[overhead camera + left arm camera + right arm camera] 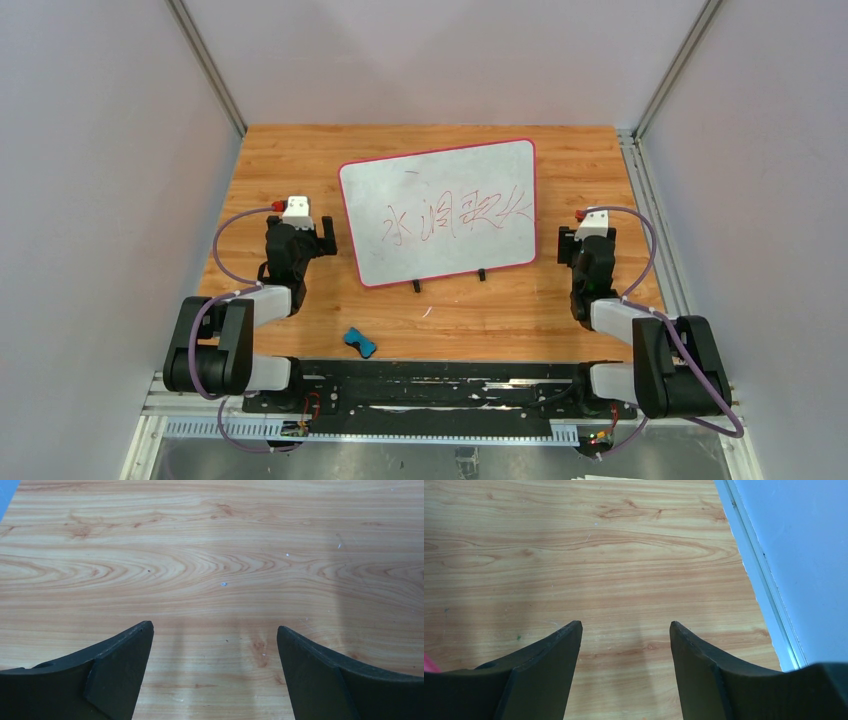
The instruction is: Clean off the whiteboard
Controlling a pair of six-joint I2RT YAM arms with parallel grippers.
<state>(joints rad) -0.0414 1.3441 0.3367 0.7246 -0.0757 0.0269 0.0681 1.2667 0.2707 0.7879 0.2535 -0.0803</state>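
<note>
Closest in, blue bow-shaped eraser [360, 342] lay on the bench [520, 310] just ahead of the arm bases, nearer the L side, nothing touching it. Further up, left hand [325, 234] hovered over bare wood w/ fingers [120, 670] spread wide, gripping nothing. Right hand [568, 245] sat opposite, fingers [549, 665] also parted and empty, near the bench's R edge. Between them and beyond, whiteboard [440, 210] lay mid-bench, tilted a bit, pink-red rim, two black feet at its near edge, red scribbles [455, 215] across the middle, unwiped.
</note>
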